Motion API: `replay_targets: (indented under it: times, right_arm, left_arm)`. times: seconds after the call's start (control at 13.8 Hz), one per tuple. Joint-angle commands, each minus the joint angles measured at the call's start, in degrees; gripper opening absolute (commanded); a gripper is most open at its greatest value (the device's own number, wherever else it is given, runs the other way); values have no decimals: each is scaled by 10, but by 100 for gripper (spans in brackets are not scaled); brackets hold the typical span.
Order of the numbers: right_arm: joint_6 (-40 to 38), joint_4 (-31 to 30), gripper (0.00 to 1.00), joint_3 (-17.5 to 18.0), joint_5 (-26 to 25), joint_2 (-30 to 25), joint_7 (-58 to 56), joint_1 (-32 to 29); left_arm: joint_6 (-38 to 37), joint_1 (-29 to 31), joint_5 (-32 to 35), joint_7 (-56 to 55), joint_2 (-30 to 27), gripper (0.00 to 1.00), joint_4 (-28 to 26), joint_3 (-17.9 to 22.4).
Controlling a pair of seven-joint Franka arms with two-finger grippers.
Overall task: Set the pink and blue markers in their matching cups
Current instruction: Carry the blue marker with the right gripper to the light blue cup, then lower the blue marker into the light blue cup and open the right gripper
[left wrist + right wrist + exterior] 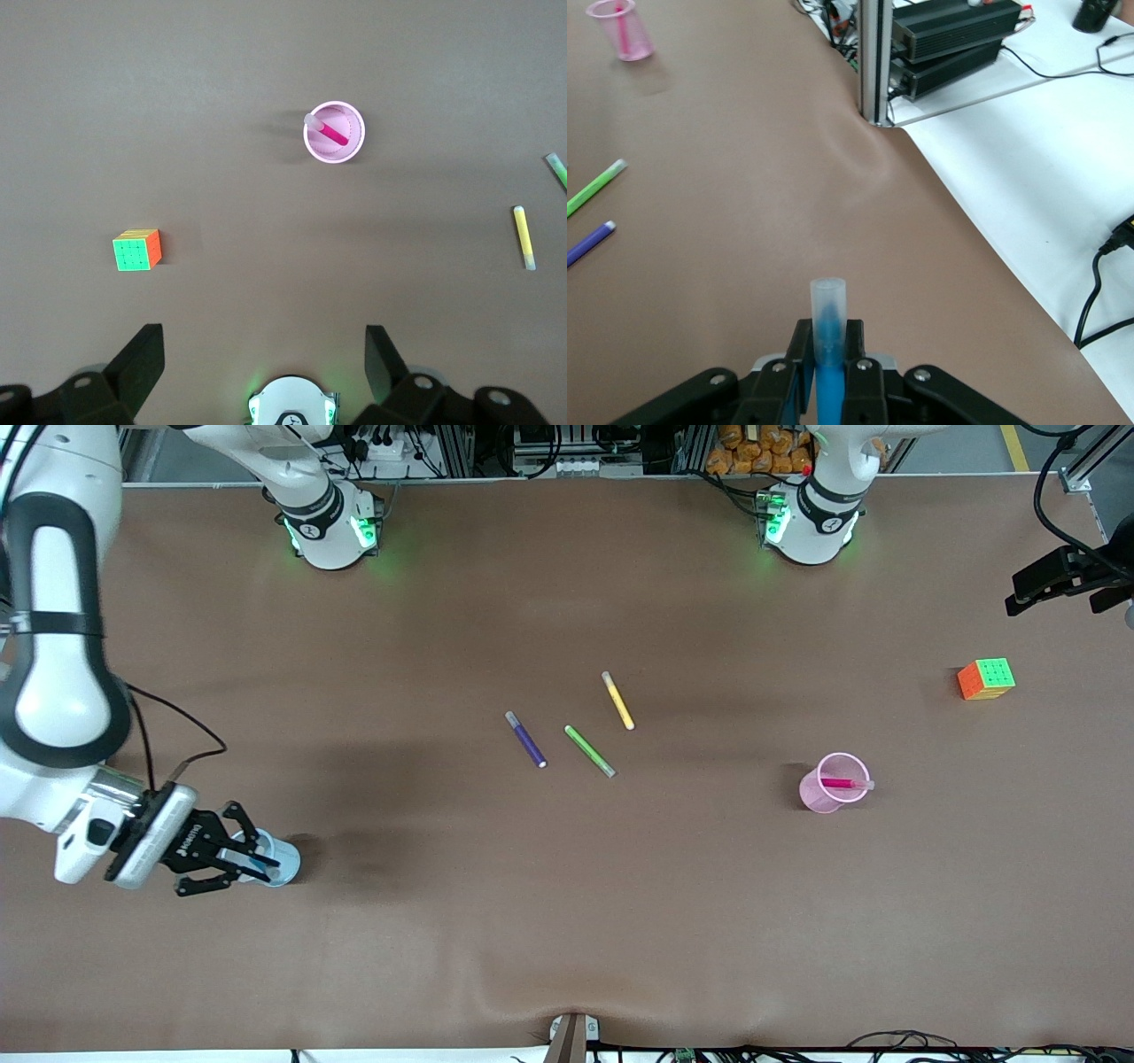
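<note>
My right gripper (pixel 251 859) (pixel 828 341) is shut on the blue marker (pixel 263 863) (pixel 828 323), its pale cap sticking out past the fingertips. It holds the marker well above the light blue cup (pixel 285 869), at the right arm's end of the table. The pink cup (pixel 833 783) (pixel 334 133) (pixel 622 29) stands upright toward the left arm's end, and the pink marker (pixel 846 784) (pixel 330 132) leans inside it. My left gripper (pixel 264 354) hangs open and empty high above the table, looking down on the pink cup.
Purple (pixel 525 739), green (pixel 589 750) and yellow (pixel 617 701) markers lie near the table's middle. A colour cube (pixel 986 678) (pixel 136 251) sits at the left arm's end. A metal post (pixel 567 1036) (pixel 873 62) stands at the table edge nearest the front camera.
</note>
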Motion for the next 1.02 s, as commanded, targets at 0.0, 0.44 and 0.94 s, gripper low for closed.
replay_targets:
  times: [0.0,0.44,0.94]
  right_arm:
    - [-46,3,0,11,43,12,-85,-41]
    - [-112,4,0,11,91,64,-209,-94]
    - [-136,5,0,10,118,96,-277,-108]
  left_arm:
    - [-3,2,-6,2,-9,100,-2,-1]
    - [-4,4,-6,4,-11,100,-7,-1]
    - [-4,4,-3,3,-9,100,-6,0]
